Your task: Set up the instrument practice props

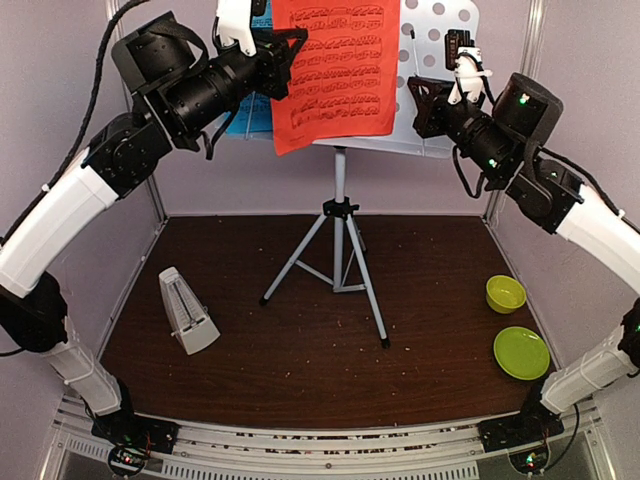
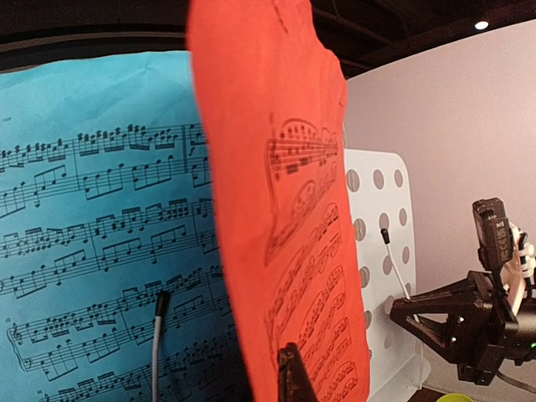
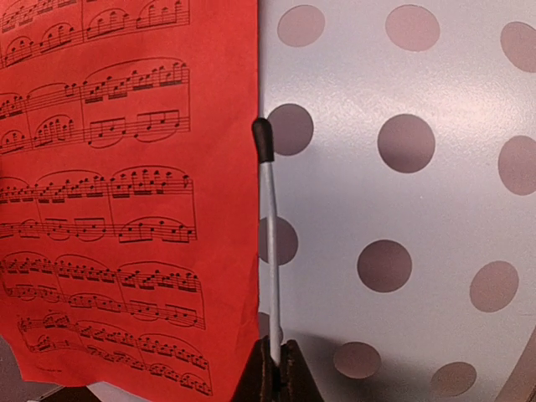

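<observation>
1. Here, the white perforated stand desk [image 3: 335, 201], atop its grey tripod [image 1: 340, 190], sits between the two sets of jaws; a tug from either could topple it.
2. The red music sheet [image 1: 335, 70], printed with black staves, curls forward, its edge pinched in the closed left jaws; it could tear or slip.
3. The blue sheet [image 2: 92, 234] lies flat just beyond the left jaws.
4. A thin black-tipped holder wire [image 3: 270, 251] rises from the closed right jaws, apparently gripped; forced, it may bend.

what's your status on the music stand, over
Left gripper shut on red sheet. Right gripper shut on wire page holder. Red sheet in front of white desk, blue sheet behind it. Nothing blocking.
</observation>
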